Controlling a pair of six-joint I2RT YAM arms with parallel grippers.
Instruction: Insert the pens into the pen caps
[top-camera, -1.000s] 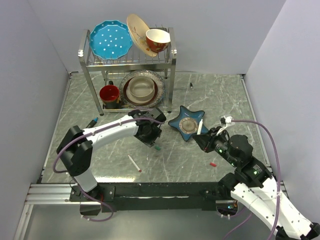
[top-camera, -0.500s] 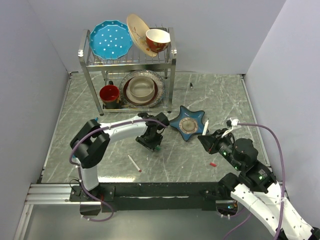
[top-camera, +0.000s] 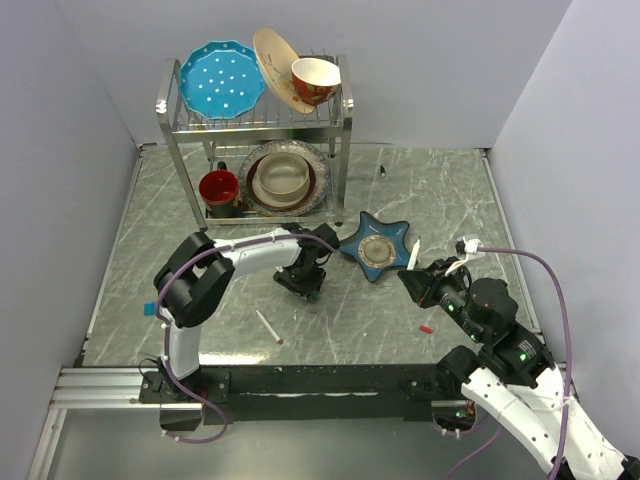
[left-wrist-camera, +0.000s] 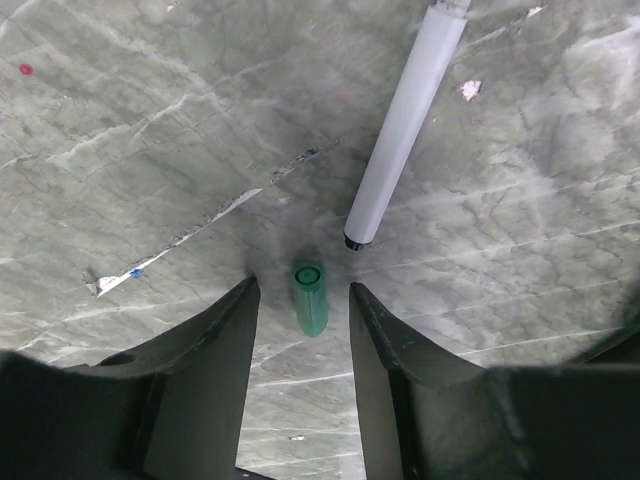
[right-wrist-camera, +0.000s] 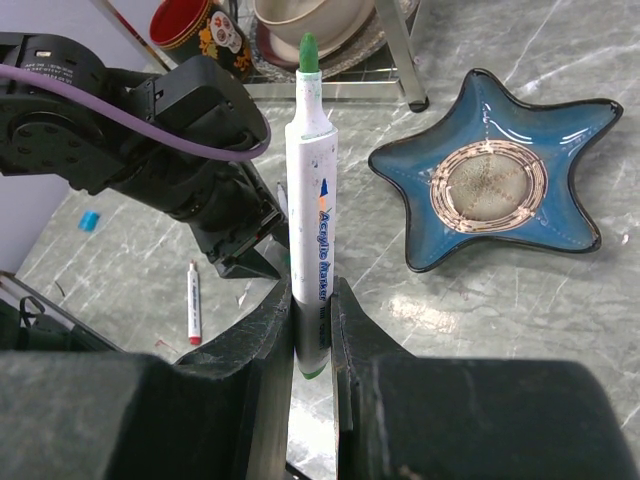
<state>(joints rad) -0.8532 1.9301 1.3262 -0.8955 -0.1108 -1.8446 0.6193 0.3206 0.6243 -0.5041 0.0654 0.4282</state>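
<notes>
Top cam: my left gripper (top-camera: 308, 288) sits low beside the star dish (top-camera: 350, 243), right gripper (top-camera: 411, 278) off to the side pinching the green pen (top-camera: 413, 253) — left wrist: green cap (left-wrist-camera: 310, 297) lies between my open, empty jaws, untouched — right wrist: pen stands upright, clamped.

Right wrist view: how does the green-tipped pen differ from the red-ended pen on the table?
The green-tipped pen is held off the table, clamped in the right end effector; the red-ended pen lies flat on it, ungripped. The green-tipped pen's end is green, the red-ended pen's red. Both have white barrels.
</notes>
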